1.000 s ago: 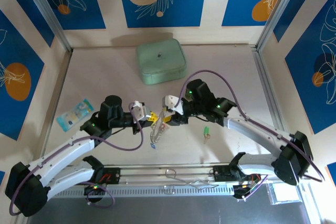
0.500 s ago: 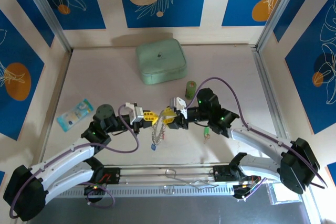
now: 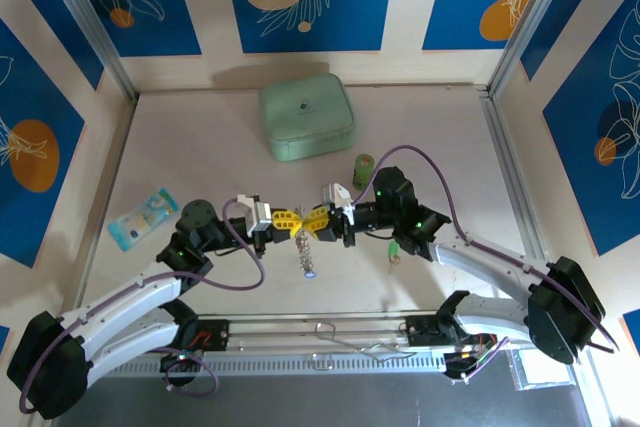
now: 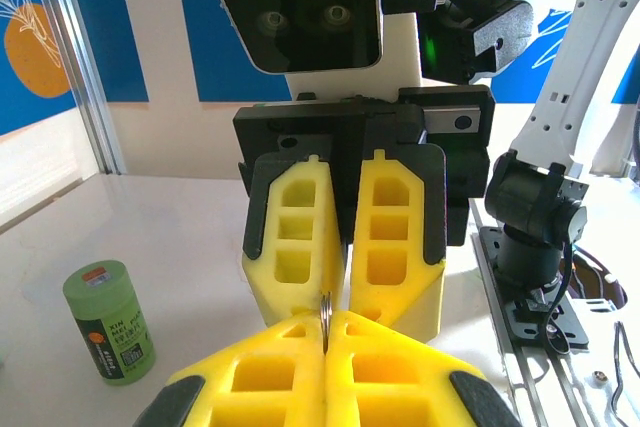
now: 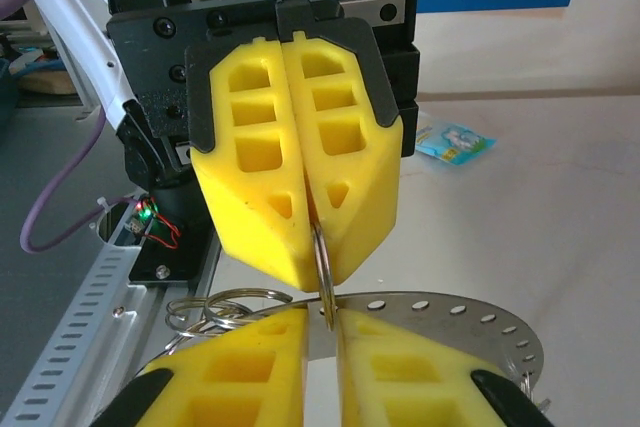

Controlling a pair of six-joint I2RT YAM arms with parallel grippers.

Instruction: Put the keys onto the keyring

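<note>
We hold the keyring point(image 5: 323, 257) clear of the bench point(image 3: 200, 147), on the near side of the mint-green case point(image 3: 307, 119). The left gripper point(image 4: 325, 332) is clamped on one edge, presumably to keep the ring steady for threading. The right gripper point(image 5: 322, 339) meets it nose to nose, jaws narrowly apart around the opposite edge; we cannot tell whether it pinches. The keyring shows as a thin silvery loop, edge-on, with a chain point(image 3: 308, 255) hanging below it, while a green-headed key point(image 3: 393, 252) lies nearer than the case, to its right.
</note>
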